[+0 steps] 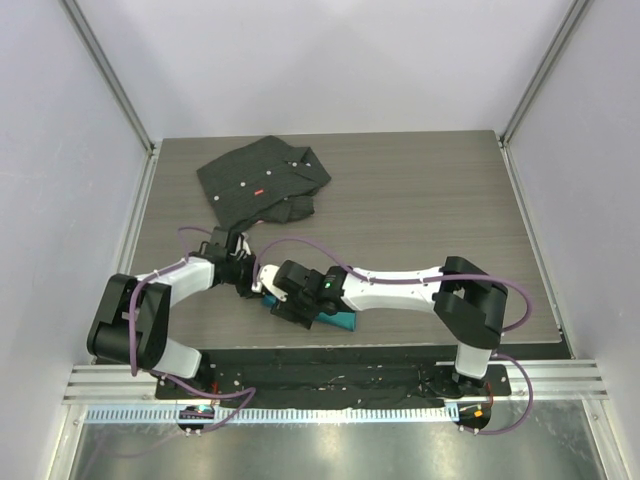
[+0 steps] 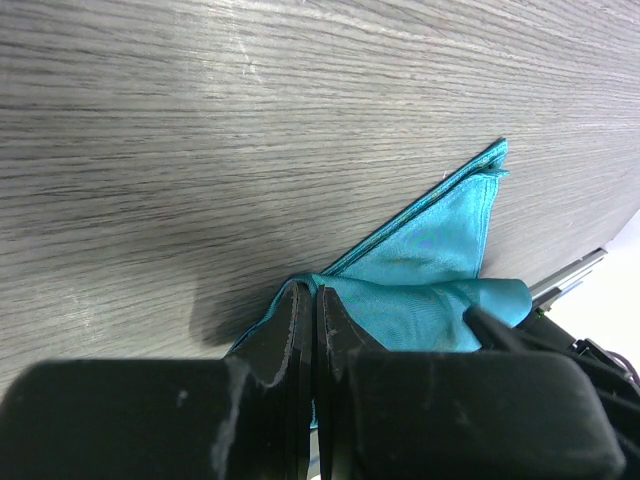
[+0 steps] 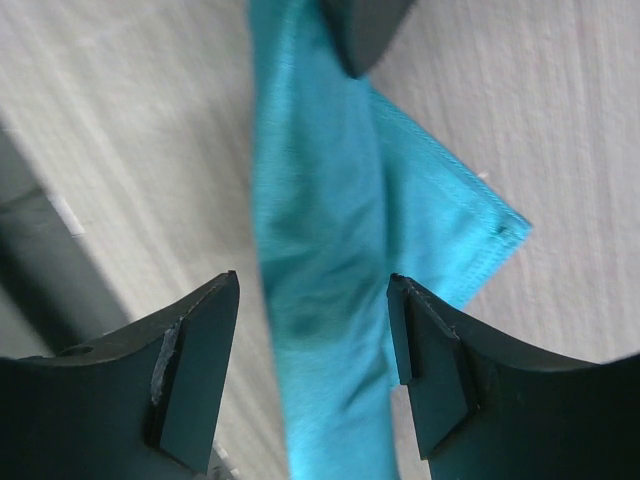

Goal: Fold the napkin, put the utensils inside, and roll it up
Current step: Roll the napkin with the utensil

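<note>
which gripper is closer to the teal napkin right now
Left. The left gripper is pinching the napkin with shut jaws; the right gripper hangs over it, jaws open either side of the cloth.

Shiny teal napkin (image 3: 325, 300), black shirt (image 1: 250, 175) with red tag (image 1: 262, 191), grey wood-grain table (image 1: 420, 200), purple cables (image 1: 310, 241)

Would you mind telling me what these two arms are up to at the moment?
Both arms are working on the napkin, which lies folded near the front edge of the table. The left gripper is shut and appears to pinch one end of the cloth. The right gripper hangs open above it, one of its fingers on each side, gripping nothing. No fork shows in any view. A black shirt lies at the far side.
</note>
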Robot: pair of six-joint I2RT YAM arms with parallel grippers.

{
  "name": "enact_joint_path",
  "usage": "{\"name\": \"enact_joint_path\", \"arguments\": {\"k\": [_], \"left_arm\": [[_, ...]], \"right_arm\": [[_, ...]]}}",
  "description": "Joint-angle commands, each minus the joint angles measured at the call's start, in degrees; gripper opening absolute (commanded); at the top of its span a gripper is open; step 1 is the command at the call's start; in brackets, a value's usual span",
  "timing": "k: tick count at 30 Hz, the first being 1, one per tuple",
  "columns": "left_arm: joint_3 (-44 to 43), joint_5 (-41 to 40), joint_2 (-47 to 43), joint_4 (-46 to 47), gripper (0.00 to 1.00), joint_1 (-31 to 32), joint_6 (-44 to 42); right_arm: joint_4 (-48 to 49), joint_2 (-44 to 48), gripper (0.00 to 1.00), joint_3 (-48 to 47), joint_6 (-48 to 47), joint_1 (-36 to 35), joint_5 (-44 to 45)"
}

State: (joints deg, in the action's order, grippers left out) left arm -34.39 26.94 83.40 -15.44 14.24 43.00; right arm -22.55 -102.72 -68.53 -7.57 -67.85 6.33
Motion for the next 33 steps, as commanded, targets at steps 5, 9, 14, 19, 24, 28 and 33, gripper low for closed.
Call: {"name": "enact_joint_path", "arguments": {"k": [5, 9, 14, 19, 24, 28, 33], "left_arm": [[-1.6, -0.1, 1.3, -1.8, 0.0, 0.2, -1.6], [-1.8, 0.0, 1.8, -1.7, 0.0, 0.2, -1.7], [-2.0, 0.3, 1.8, -1.4, 0.0, 0.2, -1.8], [-3.0, 0.3, 1.2, -1.2, 0.08, 0.2, -1.8], [-4.5, -4.7, -1.9, -4.1, 0.51, 0.1, -2.7], [-5.2, -8.1, -4.0, -6.9, 0.73, 0.0, -3.7], [-3.0, -9.4, -6.7, -6.4, 0.75, 0.0, -3.5]], "right_arm": [[4.1, -1.4, 0.65, 0.9, -3.3, -0.9, 5.3], [3.4, -2.5, 0.61, 0.9, -2.9, -0.8, 2.6], [2.1, -4.1, 0.53, 0.9, -1.7, -0.2, -0.8], [-0.5, -5.7, 0.38, 0.2, 0.9, 3.1, -12.6], [-1.1, -7.6, 0.32, 0.3, 4.3, 9.4, -26.3], [-0.7, -8.5, 0.3, 0.6, 5.5, 12.3, -33.4], [0.9, -9.4, 0.29, 1.6, 6.9, 15.3, -42.2]]}}
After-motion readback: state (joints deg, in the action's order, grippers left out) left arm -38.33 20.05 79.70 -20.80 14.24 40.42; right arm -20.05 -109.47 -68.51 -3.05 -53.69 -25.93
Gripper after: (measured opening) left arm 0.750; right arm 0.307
